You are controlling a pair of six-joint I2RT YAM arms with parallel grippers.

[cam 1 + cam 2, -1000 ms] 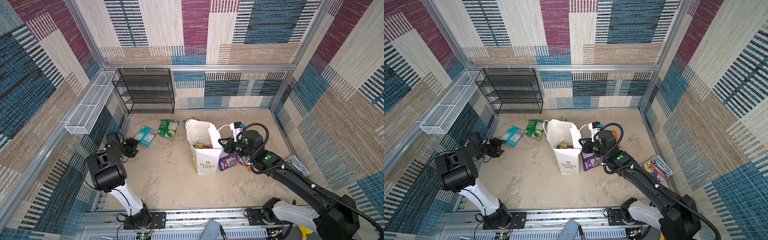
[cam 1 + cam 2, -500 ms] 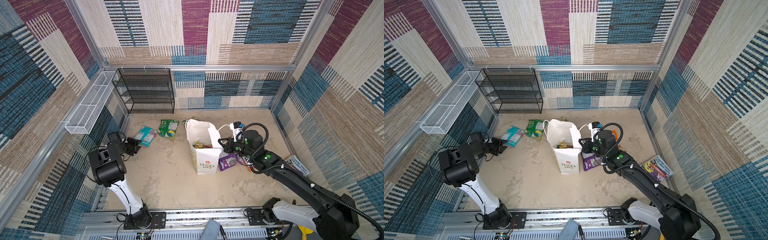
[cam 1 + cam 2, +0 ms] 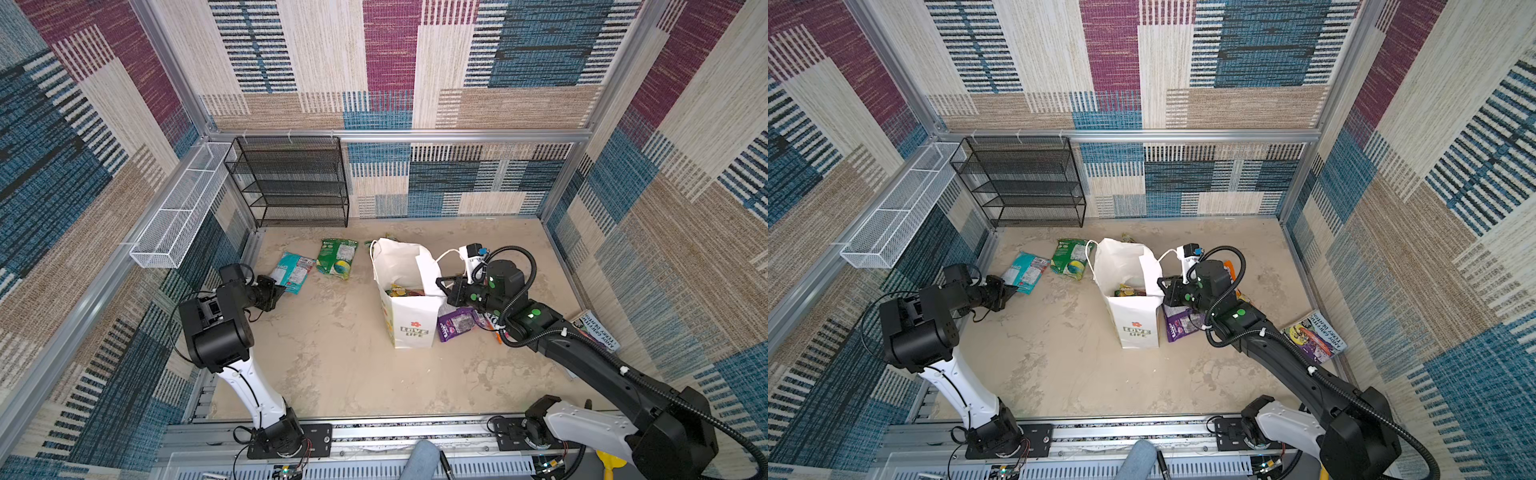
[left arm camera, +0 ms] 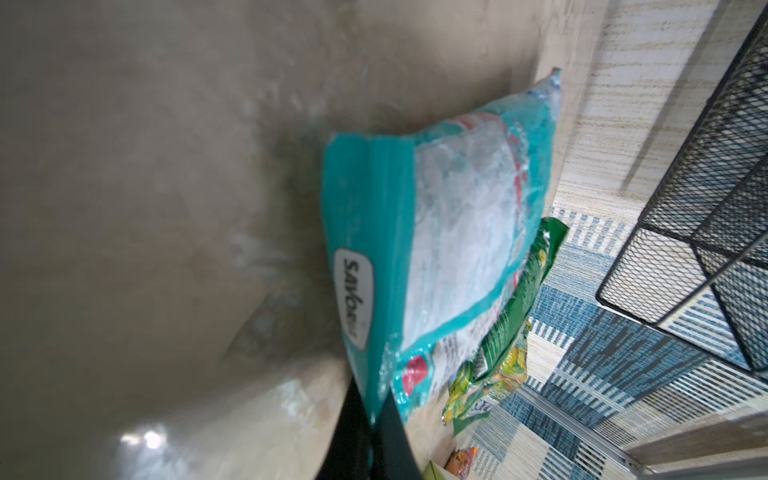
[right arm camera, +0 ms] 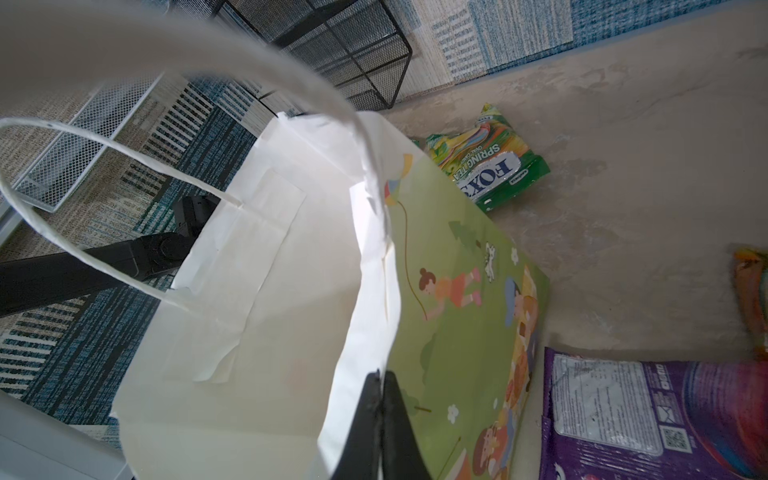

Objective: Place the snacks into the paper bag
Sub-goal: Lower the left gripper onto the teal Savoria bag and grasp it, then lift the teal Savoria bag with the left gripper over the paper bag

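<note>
Step now: I think the job is to lift the teal packet (image 3: pixel 293 270) and carry it to the paper bag (image 3: pixel 411 324).
Left claw: the left gripper (image 4: pixel 376 415) is pressed together and pinches one thin end of the teal packet.
Teal packet: it lies on the floor, well apart from the paper bag, on the left arm's side of it. The green packet (image 3: pixel 336 259) lies between it and the bag.
Right claw: the right gripper (image 5: pixel 380 390) pinches the top edge of the paper bag, on the wall with the green picture.
Paper bag: it stands up with its mouth open. Some snacks (image 3: pixel 401 290) are already inside.
Lift well: go up slowly first, so the shiny packet hangs down and does not slide out of the pinch.
Carry well: go high over the green packet, then stop right above the bag's mouth.
Drop well: bring the packet's low end past the bag's edge before the claw lets go.
Hold well: the right claw should hold the bag steady and not pull it over.
Watch out: the white cord handles (image 5: pixel 316 83) stick up at the bag's mouth and may catch the packet.
Left to do: the purple packet (image 3: pixel 455 324) lies at the foot of the bag, on the right arm's side.
</note>
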